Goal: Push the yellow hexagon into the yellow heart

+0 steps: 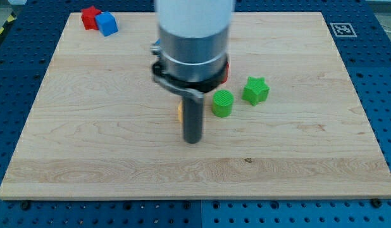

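Note:
My tip (193,140) rests on the wooden board (88,139) near the middle. Only a sliver of a yellow block (180,112) shows just left of the rod, above the tip; its shape cannot be made out. The arm's body hides what lies behind it, so I cannot see a second yellow block. A green cylinder (223,103) stands just right of the rod, and a green star (255,90) is further right.
A red block (90,17) and a blue block (107,24) touch each other at the board's top left corner. A red edge (226,69) and a blue edge (155,45) peek out from behind the arm. A marker tag (342,29) lies off the top right corner.

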Action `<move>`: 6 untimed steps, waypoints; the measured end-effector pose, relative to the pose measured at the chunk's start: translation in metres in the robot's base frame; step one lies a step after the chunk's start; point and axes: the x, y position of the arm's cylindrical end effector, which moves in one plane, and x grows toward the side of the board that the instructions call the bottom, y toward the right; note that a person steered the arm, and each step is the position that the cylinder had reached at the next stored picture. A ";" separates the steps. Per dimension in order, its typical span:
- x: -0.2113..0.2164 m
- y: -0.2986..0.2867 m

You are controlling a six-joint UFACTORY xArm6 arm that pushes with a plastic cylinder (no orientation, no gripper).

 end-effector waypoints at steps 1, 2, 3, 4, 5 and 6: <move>0.000 -0.045; -0.014 -0.049; -0.016 -0.037; -0.016 -0.017; -0.016 -0.007; -0.016 0.012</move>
